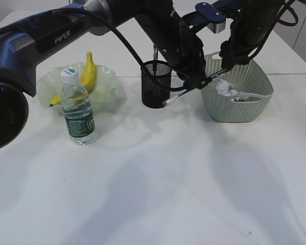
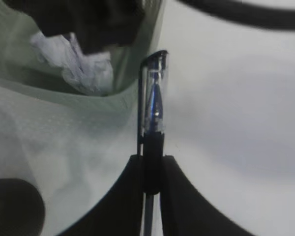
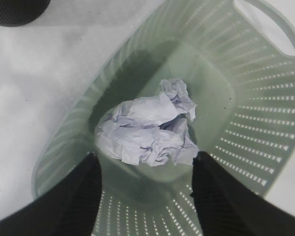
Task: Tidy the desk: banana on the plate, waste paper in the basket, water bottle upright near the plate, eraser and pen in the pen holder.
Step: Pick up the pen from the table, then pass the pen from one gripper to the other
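My left gripper [image 1: 195, 82] [image 2: 152, 164] is shut on a pen [image 1: 179, 97] [image 2: 154, 103] with a clear cap. It holds the pen at a slant in the air between the black mesh pen holder [image 1: 155, 84] and the basket [image 1: 238, 97]. My right gripper [image 1: 228, 58] [image 3: 145, 164] hangs open over the basket [image 3: 255, 123], empty. The waste paper [image 3: 147, 130] [image 1: 227, 89] lies loose on the basket floor below it. The banana [image 1: 87, 74] rests in the plate [image 1: 108, 84]. In front of the plate the water bottle [image 1: 78, 109] stands upright. The eraser is out of view.
A thin dark stick [image 1: 154, 51] stands up out of the pen holder. The basket wall [image 2: 64, 123] lies close on the left of the held pen. Bare white desk [image 1: 168, 173] fills the foreground. Both arms cross above the pen holder and basket.
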`<state>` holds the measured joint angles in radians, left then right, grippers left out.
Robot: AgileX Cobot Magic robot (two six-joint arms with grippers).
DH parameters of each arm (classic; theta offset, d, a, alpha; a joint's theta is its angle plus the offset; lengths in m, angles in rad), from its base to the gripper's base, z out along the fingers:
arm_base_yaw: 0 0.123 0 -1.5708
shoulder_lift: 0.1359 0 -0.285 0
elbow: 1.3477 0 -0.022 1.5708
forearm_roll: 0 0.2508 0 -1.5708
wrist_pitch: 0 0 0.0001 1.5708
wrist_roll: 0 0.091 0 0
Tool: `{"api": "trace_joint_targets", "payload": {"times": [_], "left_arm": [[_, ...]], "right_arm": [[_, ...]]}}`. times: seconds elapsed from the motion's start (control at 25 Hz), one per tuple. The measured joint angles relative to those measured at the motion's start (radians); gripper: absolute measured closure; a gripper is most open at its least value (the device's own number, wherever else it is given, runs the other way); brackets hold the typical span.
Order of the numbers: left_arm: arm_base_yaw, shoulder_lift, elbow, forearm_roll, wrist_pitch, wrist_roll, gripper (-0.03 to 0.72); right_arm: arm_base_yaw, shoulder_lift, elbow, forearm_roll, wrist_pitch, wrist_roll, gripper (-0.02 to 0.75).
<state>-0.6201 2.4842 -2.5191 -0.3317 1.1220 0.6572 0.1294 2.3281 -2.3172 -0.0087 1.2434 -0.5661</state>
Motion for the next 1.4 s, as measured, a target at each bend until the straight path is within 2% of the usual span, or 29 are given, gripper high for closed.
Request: {"api": "trace_joint_targets", "payload": {"times": [0.2, 0.64, 1.04, 1.4], "left_arm": [[0.0, 0.0, -0.049, -0.006, -0.052, 0.0, 0.655], [0.013, 0.0, -0.053, -0.006, -0.156, 0.002, 0.66], [0.021, 0.0, -0.053, -0.008, -0.158, 0.002, 0.664], [0.021, 0.0, -0.053, -0.011, -0.137, 0.002, 0.665]], "right_arm": [[0.0, 0.0, 0.0, -0.015, -0.011, 0.006, 0.295], [-0.002, 0.0, 0.0, -0.047, -0.036, 0.01, 0.296], [-0.002, 0.0, -0.002, -0.102, -0.107, 0.088, 0.296], [-0.005, 0.0, -0.086, -0.137, -0.135, 0.191, 0.296]]}}
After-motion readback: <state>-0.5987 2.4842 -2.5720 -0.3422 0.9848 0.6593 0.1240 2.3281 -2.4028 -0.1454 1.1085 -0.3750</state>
